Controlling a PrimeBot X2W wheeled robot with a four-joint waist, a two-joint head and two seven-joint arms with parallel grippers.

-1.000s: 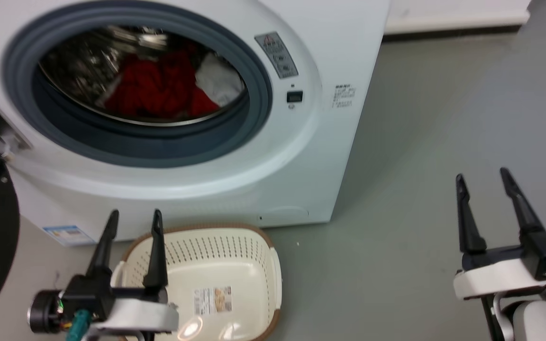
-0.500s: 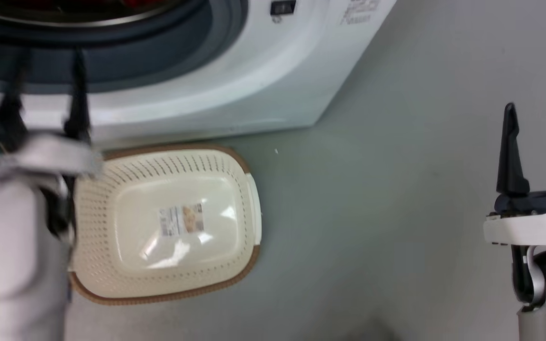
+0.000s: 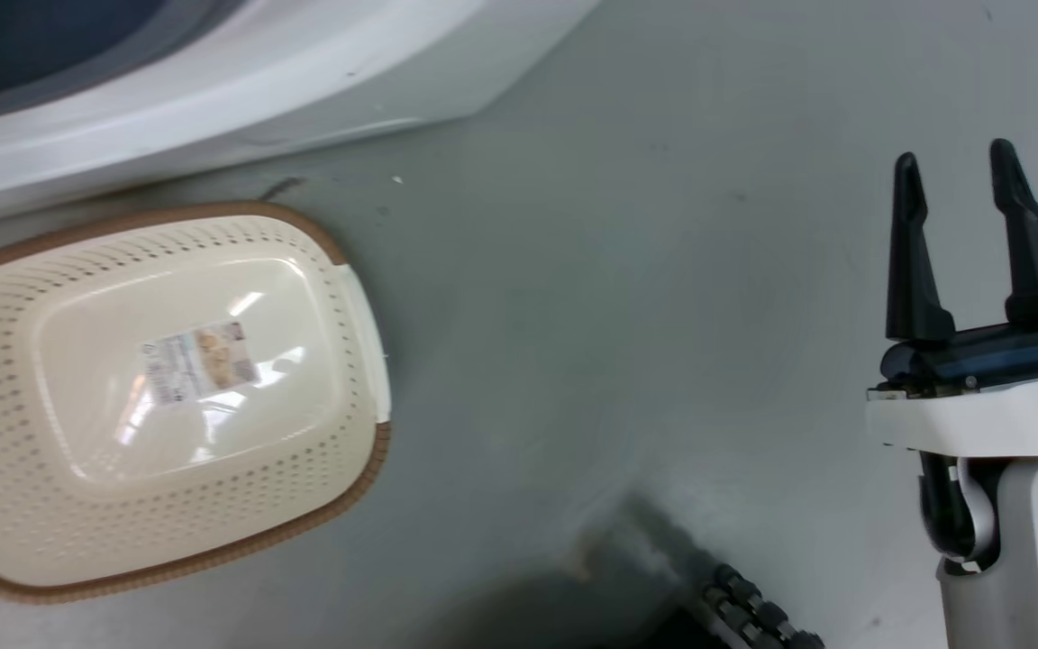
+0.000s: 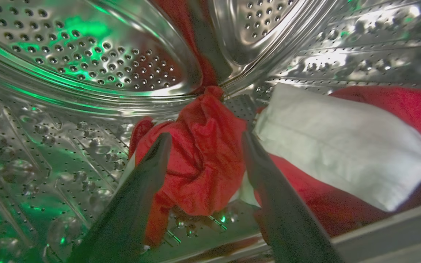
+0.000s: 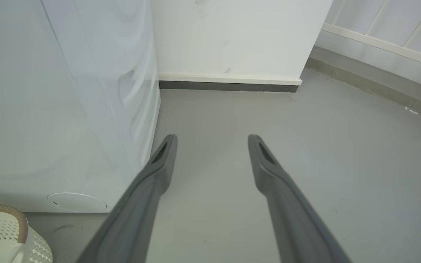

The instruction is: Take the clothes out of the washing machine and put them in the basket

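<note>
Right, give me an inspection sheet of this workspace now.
Surface: grey floor, a few small marks.
Job's things: basket empty, beside the washing machine; red clothes and white cloth in its drum.
Clutter: nothing seen.
Grippers: left gripper open, fingers either side of the red clothes; right gripper open above the floor, holding nothing.
Cables: dark ribbed piece, unclear what.
Surroundings: white wall with skirting.

Green glare on drum (image 4: 86, 54); head view soft, unevenly lit.
</note>
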